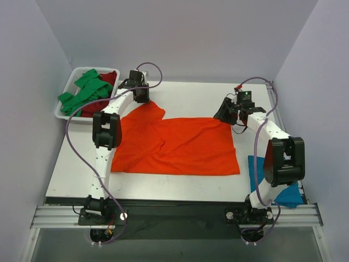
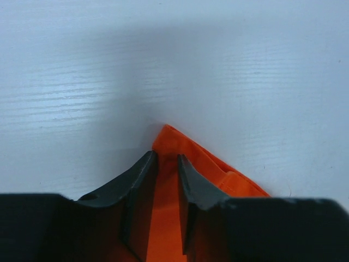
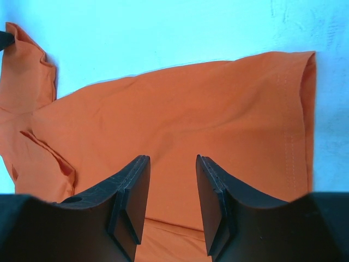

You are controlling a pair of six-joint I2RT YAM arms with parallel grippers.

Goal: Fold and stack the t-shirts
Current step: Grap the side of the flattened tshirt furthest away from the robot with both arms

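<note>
Pale lilac walls (image 1: 218,38) close in a white table (image 1: 180,188), and most of its middle is taken by the orange shirt (image 1: 180,144), which lies flat with its near side folded over on top and one sleeve pointing to the far left; no other fold is made in it yet. At the far left corner sits a white tray (image 1: 70,118) holding the green shirt (image 1: 87,90) and the dark red shirt (image 1: 109,78), both crumpled in a heap and untouched by either arm. The teal shirt (image 1: 289,195) lies at the near right edge, partly hidden behind the right arm, and whether it is folded I cannot tell. No neat stack shows anywhere, so I judge the task to be at an early stage: the orange one is laid out ready for its next fold, and at least two more wait in the tray. The right gripper (image 3: 172,161) hangs over the far right corner of the orange shirt with its jaws standing apart and nothing pinched between them. The left gripper (image 2: 167,159) is at the tip of the far sleeve, its fingers close together with orange cloth showing in the narrow gap; whether they have the cloth clamped I cannot tell.
</note>
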